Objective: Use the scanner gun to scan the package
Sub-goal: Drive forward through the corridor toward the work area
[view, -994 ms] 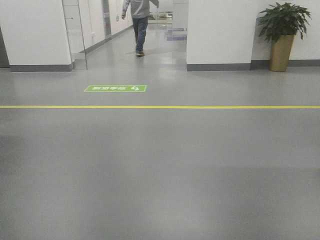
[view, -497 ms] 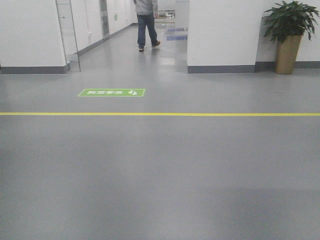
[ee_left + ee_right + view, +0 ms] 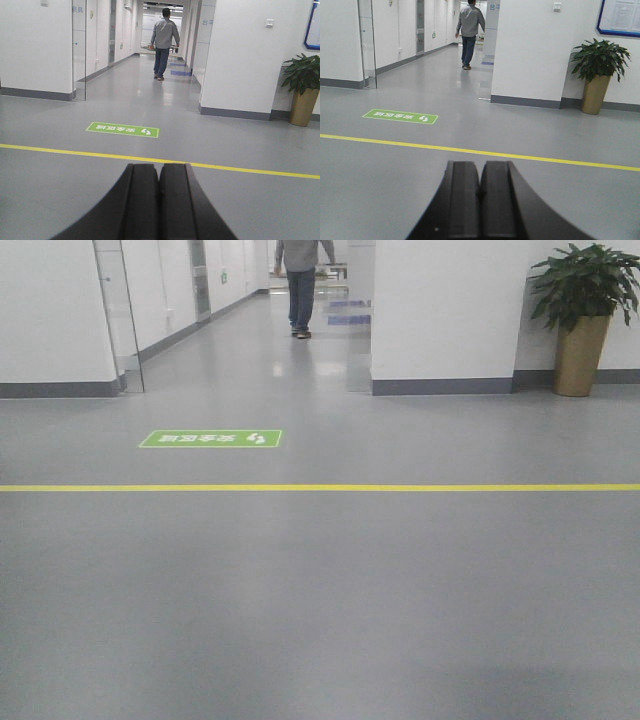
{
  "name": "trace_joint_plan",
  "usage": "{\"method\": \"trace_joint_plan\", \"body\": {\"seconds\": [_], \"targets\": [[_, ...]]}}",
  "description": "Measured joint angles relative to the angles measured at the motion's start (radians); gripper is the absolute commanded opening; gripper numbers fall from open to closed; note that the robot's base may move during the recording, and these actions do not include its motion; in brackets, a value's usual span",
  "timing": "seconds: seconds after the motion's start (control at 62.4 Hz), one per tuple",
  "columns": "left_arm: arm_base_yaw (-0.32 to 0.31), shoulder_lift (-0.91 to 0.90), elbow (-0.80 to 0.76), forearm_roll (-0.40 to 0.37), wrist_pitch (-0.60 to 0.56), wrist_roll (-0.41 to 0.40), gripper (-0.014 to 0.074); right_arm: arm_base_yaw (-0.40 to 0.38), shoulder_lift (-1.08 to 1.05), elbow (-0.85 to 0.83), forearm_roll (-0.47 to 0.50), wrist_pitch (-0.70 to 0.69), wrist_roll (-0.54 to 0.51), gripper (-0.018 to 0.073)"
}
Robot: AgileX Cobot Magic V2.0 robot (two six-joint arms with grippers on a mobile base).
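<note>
Neither the package nor the scanner shows in any view, so where they lie cannot be told; only bare corridor is ahead. How they will handle is therefore a guess. A package is likely a light, stiff carton, best taken across two flat opposite faces, clear of its label. A scanner is likely hard, smooth plastic and somewhat slippery, best gripped round the handle with its window left free.

The left fingers (image 3: 142, 200) are pressed together with nothing between them, at the bottom centre of the left wrist view. The right fingers (image 3: 465, 200) are the same, at the bottom centre of the right wrist view.

In the front view the grey floor (image 3: 320, 620) fills the lower half, smooth and open. A yellow line (image 3: 320, 487) crosses the frame from side to side at mid height, and a green sign (image 3: 211, 439) lies just beyond it, left of centre. A white wall (image 3: 445, 310) stands right of centre at the top, its corner edging the corridor mouth. A plant (image 3: 588, 285) sits against the wall at the upper right, and a glass door (image 3: 112, 310) at the upper left. A person (image 3: 300, 290), back turned, is far up the corridor at the top centre. The freest way seems to be straight ahead; the wall corner, the plant and the person are the things to mind.
</note>
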Motion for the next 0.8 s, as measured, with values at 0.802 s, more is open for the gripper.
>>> {"method": "trace_joint_plan", "body": {"seconds": [0.802], "targets": [[0.0, 0.0, 0.0, 0.0, 0.0, 0.0, -0.0111, 0.0, 0.0, 0.0, 0.0, 0.0, 0.0, -0.0168]]}}
